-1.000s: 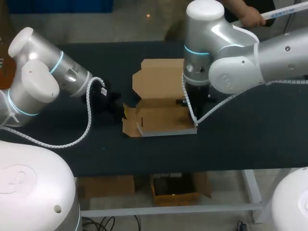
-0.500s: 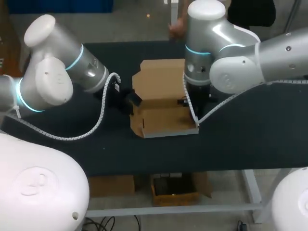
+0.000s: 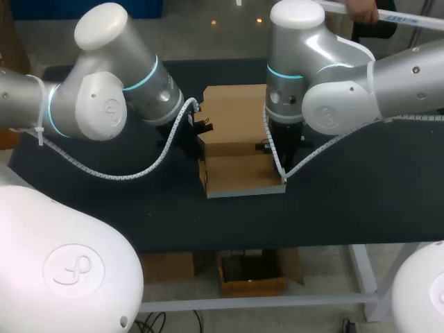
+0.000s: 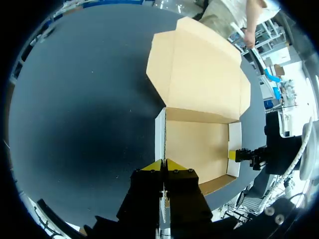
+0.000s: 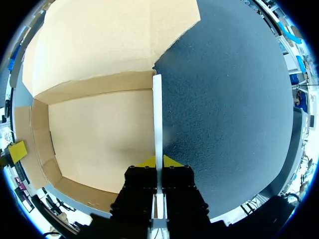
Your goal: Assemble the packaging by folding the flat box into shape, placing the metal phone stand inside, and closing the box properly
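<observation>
A brown cardboard box (image 3: pixel 239 177) stands mid-table as an open tray, its lid flap (image 3: pixel 232 111) lying flat behind it. My left gripper (image 3: pixel 202 128) is at the tray's left wall. In the left wrist view that gripper (image 4: pixel 163 166) is shut on the white-edged wall (image 4: pixel 160 132), with the tray floor (image 4: pixel 197 147) beside it. My right gripper (image 3: pixel 272 147) is at the opposite wall. In the right wrist view it (image 5: pixel 158 162) is shut on that upright wall (image 5: pixel 157 114). No phone stand shows in any view.
The dark table top (image 3: pixel 361 187) stretches to both sides of the box, and its front edge runs close before the tray. My right arm's white cable (image 3: pixel 281 163) hangs over the tray's right front corner.
My left arm has swung right toward the box, and the tray's left side flap has gone from splayed out to upright. The right arm has stayed still.
</observation>
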Tool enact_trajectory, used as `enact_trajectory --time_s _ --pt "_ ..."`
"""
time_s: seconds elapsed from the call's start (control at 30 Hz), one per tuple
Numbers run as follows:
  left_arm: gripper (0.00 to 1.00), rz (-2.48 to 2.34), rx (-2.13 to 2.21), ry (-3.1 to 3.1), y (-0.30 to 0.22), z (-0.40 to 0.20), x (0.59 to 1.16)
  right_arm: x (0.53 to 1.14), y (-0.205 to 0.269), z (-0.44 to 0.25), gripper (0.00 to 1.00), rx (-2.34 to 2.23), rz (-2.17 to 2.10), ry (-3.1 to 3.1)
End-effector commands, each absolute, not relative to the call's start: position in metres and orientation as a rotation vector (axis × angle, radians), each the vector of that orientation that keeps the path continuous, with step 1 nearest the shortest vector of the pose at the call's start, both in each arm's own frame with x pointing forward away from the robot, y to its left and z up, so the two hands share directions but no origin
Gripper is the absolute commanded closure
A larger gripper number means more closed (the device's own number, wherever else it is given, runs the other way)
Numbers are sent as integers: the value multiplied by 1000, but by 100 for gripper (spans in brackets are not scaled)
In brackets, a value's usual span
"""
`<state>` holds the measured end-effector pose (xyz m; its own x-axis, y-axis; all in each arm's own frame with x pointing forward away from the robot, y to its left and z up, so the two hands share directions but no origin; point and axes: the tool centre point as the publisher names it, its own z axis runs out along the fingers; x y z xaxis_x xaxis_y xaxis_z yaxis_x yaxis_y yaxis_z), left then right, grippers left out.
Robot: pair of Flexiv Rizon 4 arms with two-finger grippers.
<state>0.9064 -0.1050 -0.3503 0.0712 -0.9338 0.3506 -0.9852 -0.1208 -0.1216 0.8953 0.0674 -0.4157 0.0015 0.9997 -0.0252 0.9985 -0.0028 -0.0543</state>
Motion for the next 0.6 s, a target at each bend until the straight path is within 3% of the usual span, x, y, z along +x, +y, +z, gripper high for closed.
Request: enact_trajectory --time_s 0.03,0.23,0.33,0.37,0.47,0.6 --pt "98 377 2283 -2042 -107 -353 907 896 71 -416 100 -2208 94 -2202" --pt "70 383 2261 -2037 -106 -350 905 896 71 -416 100 -2208 94 -2202" --pt "45 445 2241 -1979 -96 -349 902 896 71 -416 100 -2208 94 -2202" --pt "40 472 2224 -1946 -90 -348 901 896 71 -416 100 -2208 94 -2202" --pt "47 526 2171 -1883 -72 -350 899 896 71 -416 100 -2208 94 -2202" --pt "40 569 2097 -1844 -54 -351 899 896 71 -416 100 -2208 94 -2202"
